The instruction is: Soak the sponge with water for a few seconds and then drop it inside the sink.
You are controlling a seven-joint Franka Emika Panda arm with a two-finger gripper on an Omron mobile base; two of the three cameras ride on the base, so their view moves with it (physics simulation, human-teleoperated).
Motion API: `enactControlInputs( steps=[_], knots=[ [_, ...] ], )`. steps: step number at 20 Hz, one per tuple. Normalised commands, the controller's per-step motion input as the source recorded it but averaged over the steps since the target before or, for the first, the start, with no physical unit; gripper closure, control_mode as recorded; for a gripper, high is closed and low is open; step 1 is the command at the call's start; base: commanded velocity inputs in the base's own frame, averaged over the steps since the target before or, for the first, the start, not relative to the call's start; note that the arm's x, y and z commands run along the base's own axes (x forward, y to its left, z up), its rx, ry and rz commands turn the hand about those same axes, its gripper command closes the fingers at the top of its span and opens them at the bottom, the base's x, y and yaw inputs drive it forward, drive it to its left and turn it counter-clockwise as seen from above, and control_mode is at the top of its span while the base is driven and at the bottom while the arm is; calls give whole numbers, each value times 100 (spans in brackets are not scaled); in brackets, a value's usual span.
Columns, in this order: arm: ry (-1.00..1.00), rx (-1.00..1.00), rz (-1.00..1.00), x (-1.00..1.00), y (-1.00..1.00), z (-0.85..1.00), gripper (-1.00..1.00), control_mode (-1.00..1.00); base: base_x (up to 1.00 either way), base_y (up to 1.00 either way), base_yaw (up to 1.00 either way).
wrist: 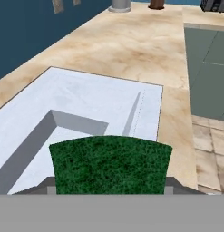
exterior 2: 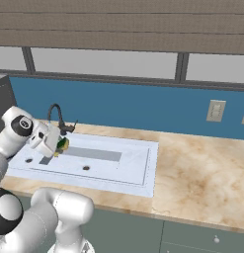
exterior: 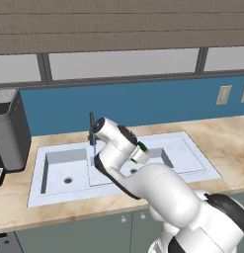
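**Sponge held over the sink**

The gripper (exterior 2: 58,144) is positioned above the sink (exterior 2: 138,173), near the sink's back edge and just beside the black faucet (exterior 2: 56,114). In the right base view the sponge (exterior 2: 62,144) sits at the gripper tip, green above and yellow below, clear of the basin floor. In the hand view the sponge (wrist: 110,164) lies across the lower centre with its dark green face toward the camera; the jaws are clamped on it, and the fingertips themselves show at the slab's left and right edges.

In the left base view a thin pale-blue line of water (exterior: 95,149) drops from the faucet (exterior: 91,123) beside the arm's wrist. Whether the stream touches the sponge cannot be told.

The sink (exterior: 39,173) is set into the marble-pattern counter (exterior: 227,143). Its deep small basin holds a dark round drain (exterior: 67,181). A dark appliance (exterior: 10,131) stands at the counter's left end. Wall outlets (exterior 2: 215,110) are mounted on the blue backsplash behind the counter's right portion.
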Motion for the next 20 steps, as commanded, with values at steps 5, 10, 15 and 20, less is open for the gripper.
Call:
enactControlInputs(
  steps=[5,10,15,20],
  knots=[
    [0,-1,1,-12,2,0,100,-100,0,0,0],
    [2,0,5,-29,6,0,100,-100,0,0,0],
    [7,-4,10,-36,23,0,100,-100,0,0,0],
    [13,-8,12,-14,29,0,100,-100,0,0,0]
  ],
)
